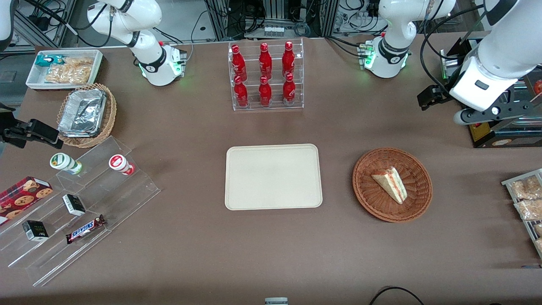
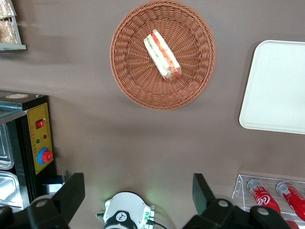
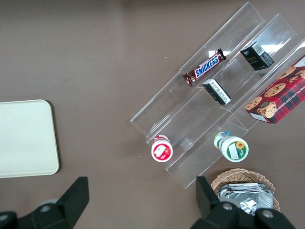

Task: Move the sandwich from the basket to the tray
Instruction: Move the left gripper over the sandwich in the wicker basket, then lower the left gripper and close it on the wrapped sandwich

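Reach not begun: spread, empty left gripper hovers high; next, descend onto triangular white-bread sandwich in round reddish-brown wicker basket; beige tray waits

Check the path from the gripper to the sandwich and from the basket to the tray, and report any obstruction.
Nothing visible obstructs either. The left arm's gripper hangs open above bare table, farther from the front camera than the round reddish-brown wicker basket. The triangular white-bread sandwich lies uncovered in it. Only bare tabletop separates basket and beige rectangular tray.
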Motion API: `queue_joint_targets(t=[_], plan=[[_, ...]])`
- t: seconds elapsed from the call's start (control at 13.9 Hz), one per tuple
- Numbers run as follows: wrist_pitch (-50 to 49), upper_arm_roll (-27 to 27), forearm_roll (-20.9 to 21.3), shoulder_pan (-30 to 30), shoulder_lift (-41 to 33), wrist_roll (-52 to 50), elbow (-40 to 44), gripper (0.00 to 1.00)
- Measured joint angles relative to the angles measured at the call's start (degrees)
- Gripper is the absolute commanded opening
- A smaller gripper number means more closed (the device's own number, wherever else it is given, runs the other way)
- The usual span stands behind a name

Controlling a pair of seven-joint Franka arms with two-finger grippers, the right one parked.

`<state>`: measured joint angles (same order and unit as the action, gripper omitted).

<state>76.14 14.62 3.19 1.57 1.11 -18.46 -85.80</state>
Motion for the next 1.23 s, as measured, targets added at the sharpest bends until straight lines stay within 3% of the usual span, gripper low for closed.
queue_joint_targets(t=[0.5, 0.79, 1.01, 1.23], plan=[[-0.08, -0.04, -0.02, 0.05, 1.00, 0.00, -0.22, 1.00], [1.21, -0.49, 0.08, 0.38, 9.58, -3.00, -1.08, 1.00], [11.35, -0.82, 0.15, 0.46, 17.43, -10.15, -3.13, 1.00], [22.55, -0.81, 0.16, 0.42, 19.74, -18.78, -8.87, 1.00]])
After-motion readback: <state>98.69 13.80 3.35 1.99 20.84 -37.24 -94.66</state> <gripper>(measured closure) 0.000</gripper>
